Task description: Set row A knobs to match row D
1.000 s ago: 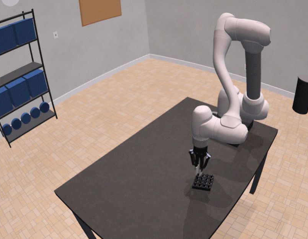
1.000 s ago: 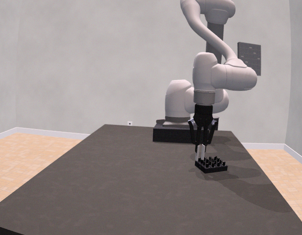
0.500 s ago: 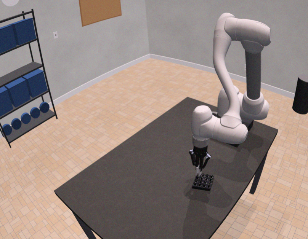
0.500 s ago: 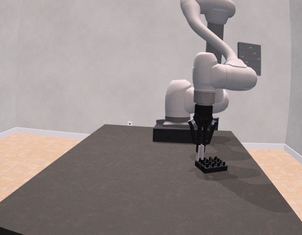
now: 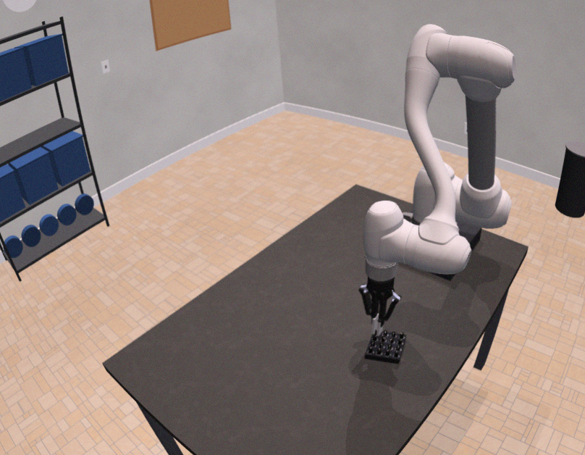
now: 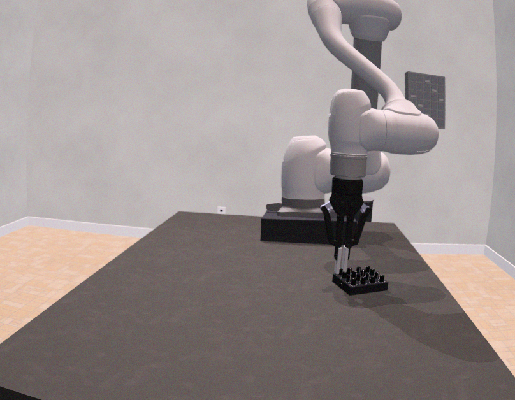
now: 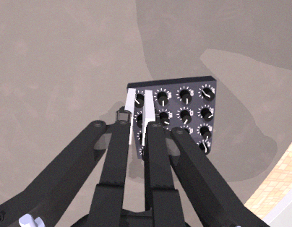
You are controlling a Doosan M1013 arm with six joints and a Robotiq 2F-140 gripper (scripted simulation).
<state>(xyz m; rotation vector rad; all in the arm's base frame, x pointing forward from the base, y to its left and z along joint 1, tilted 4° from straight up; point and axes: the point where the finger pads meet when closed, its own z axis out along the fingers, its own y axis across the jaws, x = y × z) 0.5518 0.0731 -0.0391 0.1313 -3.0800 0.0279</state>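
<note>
The hand [image 7: 139, 107] hung over the far left corner of the knob box [image 7: 207, 83], its white fingertips nearly closed around one knob [image 7: 139, 101] in the left column. It appeared to be pinching that knob. The labels were too small to read, so which knob it was, and how many of row A already matched row D, could not be judged. The box stood upright toward the right side of the dark table [image 5: 244, 313], near the arm's base. Around it lay tan parquet floor [image 5: 195, 185], grey walls and a shelf rack [image 5: 82, 127] with blue boxes at far left.
</note>
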